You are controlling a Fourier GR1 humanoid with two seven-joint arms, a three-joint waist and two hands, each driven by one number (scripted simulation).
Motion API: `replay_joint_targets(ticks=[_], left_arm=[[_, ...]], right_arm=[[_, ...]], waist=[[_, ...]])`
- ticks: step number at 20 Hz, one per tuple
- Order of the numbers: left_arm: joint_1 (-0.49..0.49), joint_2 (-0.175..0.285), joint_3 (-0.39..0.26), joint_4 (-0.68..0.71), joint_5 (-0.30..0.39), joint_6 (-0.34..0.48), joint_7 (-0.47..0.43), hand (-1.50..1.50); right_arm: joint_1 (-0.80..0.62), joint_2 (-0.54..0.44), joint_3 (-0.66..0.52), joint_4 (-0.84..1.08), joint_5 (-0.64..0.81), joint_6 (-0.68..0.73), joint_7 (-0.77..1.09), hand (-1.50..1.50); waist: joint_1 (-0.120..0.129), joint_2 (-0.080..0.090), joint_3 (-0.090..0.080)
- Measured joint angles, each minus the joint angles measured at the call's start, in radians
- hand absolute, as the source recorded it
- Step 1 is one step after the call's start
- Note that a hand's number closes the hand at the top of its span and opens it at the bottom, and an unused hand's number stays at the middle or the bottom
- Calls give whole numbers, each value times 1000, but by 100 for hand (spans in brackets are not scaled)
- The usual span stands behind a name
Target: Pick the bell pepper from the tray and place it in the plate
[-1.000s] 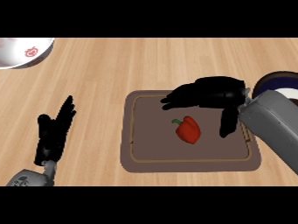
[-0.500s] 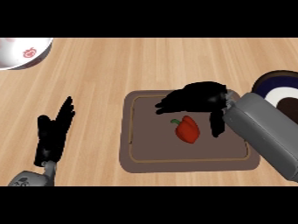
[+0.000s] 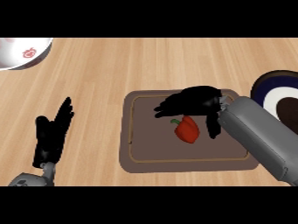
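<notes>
Right hand [image 3: 193, 103], matte black on a smooth grey forearm [image 3: 267, 140], hovers over the far half of the brown rectangular tray [image 3: 151, 151]. Fingers spread and relaxed, pointing left; thumb hangs down just right of the pepper. Nothing gripped (whether the hand touches the pepper cannot be told).

Red bell pepper [image 3: 188, 130]: glossy, tapered, with a short green stem at its upper left. Lies on the tray floor near the middle, just below the palm and beside the thumb.

Tray: rounded corners, raised rim, a thin lighter line tracing the inner floor. Sits flat on the light wood-grain table [image 3: 144, 61].

Round plate [image 3: 274, 89] at the right edge, just beside the tray: dark blue rim, white ring, dark brown centre. The forearm covers its lower part.

White bowl [image 3: 12, 52] in the top left corner, well apart from the tray; red printed figures on its wall, too small to read.

Left hand [image 3: 53, 133], black, at lower left: fingers straight and together, pointing up; rests, holding nothing.
</notes>
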Motion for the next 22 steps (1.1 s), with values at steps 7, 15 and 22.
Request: replay_joint_targets(ticks=[7,15,22], left_arm=[[12,-29,10,-1,-35,-10,-4,0],[17,-54,26,-23,-62,-19,17,0],[10,-59,64,0,-73,-55,8,0]], right_arm=[[13,51,-9,61,67,-28,-18,-150],[21,84,-14,90,134,-78,-70,150],[10,121,-76,148,185,-164,-141,150]], waist=[[-1,0,0],[-1,0,0],[-1,0,0]])
